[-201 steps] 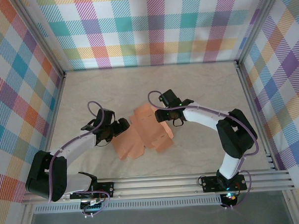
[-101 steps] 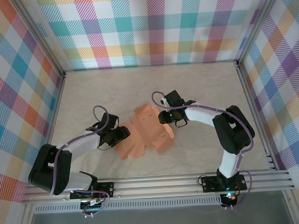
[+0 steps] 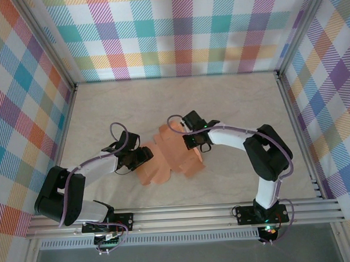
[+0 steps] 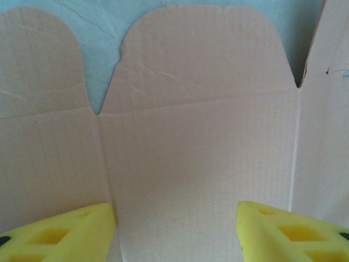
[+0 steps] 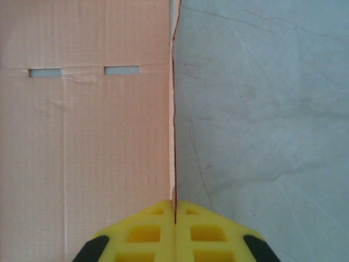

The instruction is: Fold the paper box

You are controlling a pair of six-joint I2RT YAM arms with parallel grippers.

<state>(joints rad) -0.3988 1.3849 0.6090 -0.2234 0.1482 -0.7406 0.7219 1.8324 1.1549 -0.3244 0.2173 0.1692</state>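
Observation:
The paper box (image 3: 170,157) is a flat salmon-orange die-cut sheet lying mid-table, with rounded flaps. My left gripper (image 3: 144,156) rests at its left edge. In the left wrist view its yellow fingertips (image 4: 65,233) stand wide apart over a creased panel of the paper box (image 4: 196,158), gripping nothing. My right gripper (image 3: 187,140) is at the sheet's upper right part. The right wrist view shows that gripper (image 5: 175,210) shut, with a thin raised edge of the paper box (image 5: 87,136) pinched between the pads; two slots show in that panel.
The pale table surface (image 3: 237,99) lies bare around the sheet. Plaid walls (image 3: 176,32) close off the back and both sides. An aluminium rail (image 3: 225,213) runs along the near edge by the arm bases.
The right gripper has closed on the sheet's edge and shifted a little left. The left gripper moved in to the sheet's left edge and narrowed somewhat.

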